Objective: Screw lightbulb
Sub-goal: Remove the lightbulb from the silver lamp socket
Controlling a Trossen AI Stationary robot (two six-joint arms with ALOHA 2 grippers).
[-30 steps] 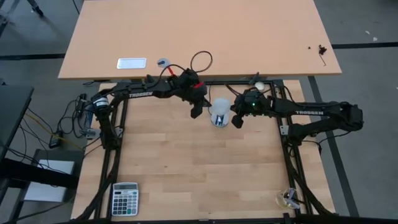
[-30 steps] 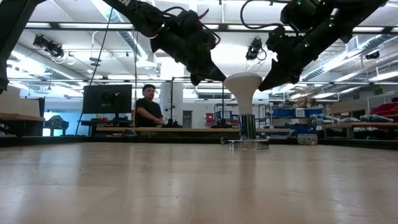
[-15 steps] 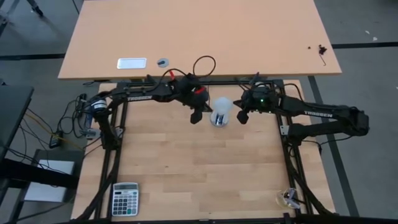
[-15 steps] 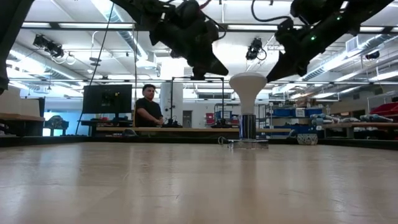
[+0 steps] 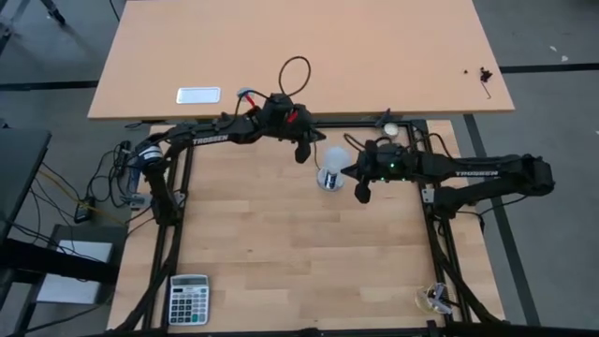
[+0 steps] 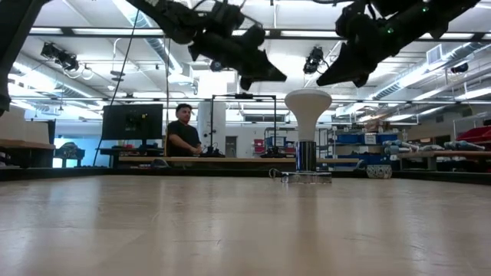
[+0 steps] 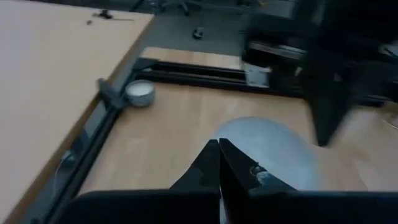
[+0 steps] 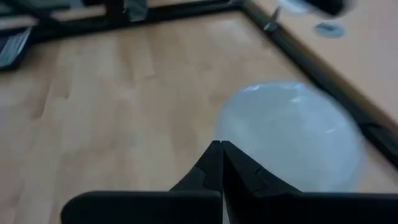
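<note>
Looking down, you had the lightbulb (image 5: 334,161) upright on the tabletop (image 5: 281,243), with the left gripper (image 5: 301,153) just beside it on one side and the right gripper (image 5: 361,190) just beside it on the other. Only your low view showed both raised above its dome, clear of it. Your wrist views showed each pair of fingers (image 7: 217,165) pressed closed, holding nothing.

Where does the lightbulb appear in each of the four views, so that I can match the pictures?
High view: lightbulb near the table's back edge, between the two grippers.
Low view: lightbulb right of centre, standing upright.
Left wrist view: lightbulb behind the shut fingers.
Right wrist view: lightbulb behind the shut fingers.
Shared landmark: the black table frame.
</note>
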